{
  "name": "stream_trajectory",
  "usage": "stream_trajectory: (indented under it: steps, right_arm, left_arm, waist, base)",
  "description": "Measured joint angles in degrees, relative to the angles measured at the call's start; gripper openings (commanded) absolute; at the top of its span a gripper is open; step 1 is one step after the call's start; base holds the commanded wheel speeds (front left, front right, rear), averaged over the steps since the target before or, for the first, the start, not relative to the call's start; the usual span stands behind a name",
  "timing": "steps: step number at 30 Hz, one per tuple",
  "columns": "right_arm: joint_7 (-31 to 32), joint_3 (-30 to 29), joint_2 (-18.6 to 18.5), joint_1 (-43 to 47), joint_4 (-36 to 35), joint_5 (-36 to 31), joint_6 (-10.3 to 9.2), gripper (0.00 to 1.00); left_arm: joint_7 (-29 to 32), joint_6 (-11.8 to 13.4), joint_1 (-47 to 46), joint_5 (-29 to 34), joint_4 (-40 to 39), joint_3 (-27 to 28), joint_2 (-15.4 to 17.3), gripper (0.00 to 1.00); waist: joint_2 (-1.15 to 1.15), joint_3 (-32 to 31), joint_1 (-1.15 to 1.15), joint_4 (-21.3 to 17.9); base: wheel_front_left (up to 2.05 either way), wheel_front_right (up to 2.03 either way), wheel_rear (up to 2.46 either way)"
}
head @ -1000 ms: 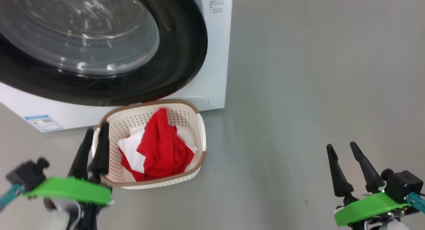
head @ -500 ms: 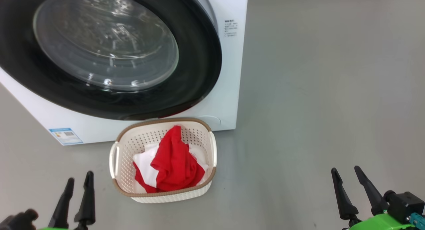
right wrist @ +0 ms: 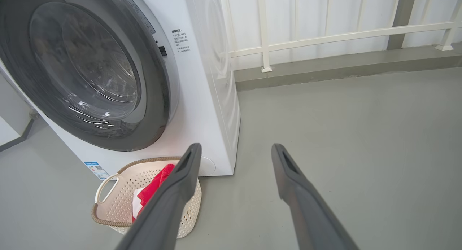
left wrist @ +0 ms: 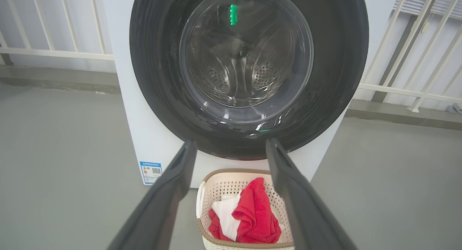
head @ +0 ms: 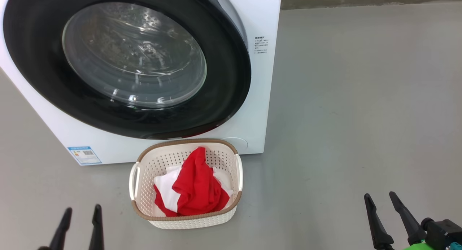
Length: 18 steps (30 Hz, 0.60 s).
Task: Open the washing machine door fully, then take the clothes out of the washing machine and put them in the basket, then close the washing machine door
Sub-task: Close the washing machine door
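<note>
The white washing machine (head: 265,80) stands at the upper left, and its black-rimmed round door (head: 133,55) with the clear glass window lies shut against its front. On the floor just before it sits the cream basket (head: 144,210) holding red and white clothes (head: 196,188). My left gripper (head: 81,212) is open at the lower left, short of the basket. My right gripper (head: 379,199) is open at the lower right, far from the basket. The left wrist view looks straight at the door (left wrist: 249,73) and the basket (left wrist: 205,232) between its fingers (left wrist: 173,185).
Grey floor (head: 361,116) spreads wide to the right of the machine. A low kerb (right wrist: 343,68) and white railing (right wrist: 325,37) run behind it. A blue sticker (head: 84,154) marks the machine's lower left corner.
The head camera has risen and pulled back, so the machine and basket sit lower and smaller. My left gripper has drawn away from the basket's left rim toward the lower left.
</note>
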Motion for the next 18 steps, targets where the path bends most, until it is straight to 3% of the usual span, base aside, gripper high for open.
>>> stream_trajectory:
  steps: [4,16,18]
  right_arm:
    - [-0.01,0.01,0.02,0.05,0.00,0.01,0.00,1.00]
    - [-0.01,-0.02,0.13,0.05,-0.24,0.01,0.00,1.00]
    - [-0.01,0.16,0.24,0.03,-0.30,0.01,0.00,0.95]
  left_arm:
    - [0.00,0.00,1.03,1.37,0.21,0.49,-1.83,1.00]
    - [0.00,0.00,1.02,2.32,-0.02,0.71,-2.35,1.00]
    - [0.00,0.00,1.01,2.36,-0.23,0.67,-2.56,1.00]
  waist:
    - [0.00,-0.05,0.00,-0.04]
    - [0.00,0.48,0.00,0.35]
    - [0.00,0.58,0.00,0.57]
  base:
    - [0.00,0.00,0.00]
    - [0.00,0.00,0.00]
    - [0.00,0.00,0.00]
